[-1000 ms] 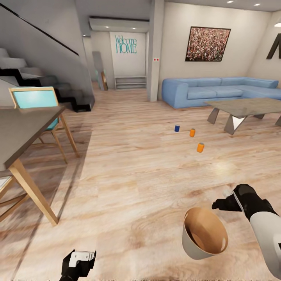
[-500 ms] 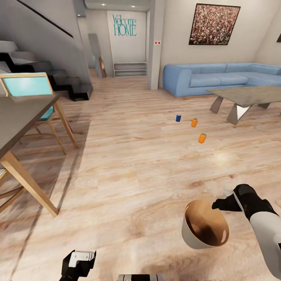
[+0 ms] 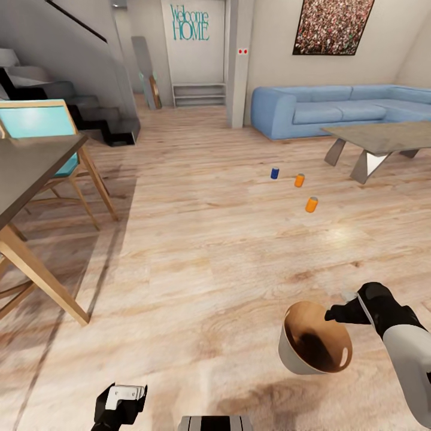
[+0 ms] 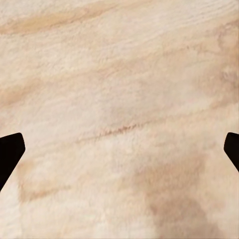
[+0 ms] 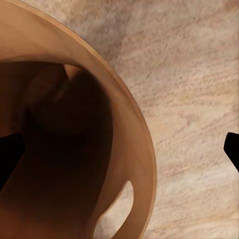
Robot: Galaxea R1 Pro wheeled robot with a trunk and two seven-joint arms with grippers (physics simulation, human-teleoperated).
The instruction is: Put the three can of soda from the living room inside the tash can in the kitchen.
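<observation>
The robot is in the living room, with the trash can (image 3: 311, 350) standing on the floor under the right gripper (image 3: 336, 313), whose jaws are wide open. The left gripper (image 3: 120, 400) hangs low with its jaws wide apart and holds nothing. The blue can (image 3: 275, 173) and two orange cans (image 3: 299, 180) (image 3: 311, 205) stand on the wood floor (image 3: 197, 251) near the coffee table (image 3: 383, 140), well ahead. I think the next move is to roll closer to them.

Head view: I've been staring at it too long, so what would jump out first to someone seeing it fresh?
Probably the trash can, low in the picture at the right gripper, its glossy orange-brown inside facing the camera. Next, the three soda cans on the wood floor ahead: a dark blue can and two orange cans, short of the grey coffee table and blue sofa.
</observation>
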